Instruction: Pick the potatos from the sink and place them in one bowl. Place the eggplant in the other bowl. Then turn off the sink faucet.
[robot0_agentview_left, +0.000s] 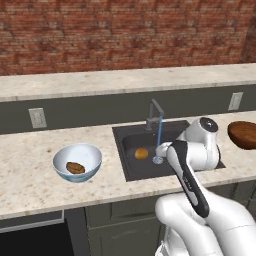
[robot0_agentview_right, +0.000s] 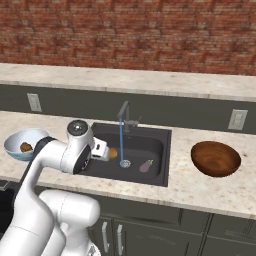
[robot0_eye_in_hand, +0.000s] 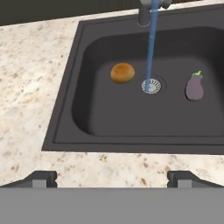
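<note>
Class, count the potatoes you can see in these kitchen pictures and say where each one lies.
2. The darker potato lies in the pale bowl on the counter; the golden potato sits in the sink, beside the drain.

Matt dark sink (robot0_eye_in_hand: 87, 109), speckled stone counter (robot0_eye_in_hand: 30, 87), glossy pale bowl (robot0_agentview_left: 65, 156)

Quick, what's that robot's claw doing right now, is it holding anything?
Gripper: open and holding nothing, its fingertips spread wide over the sink.
</note>
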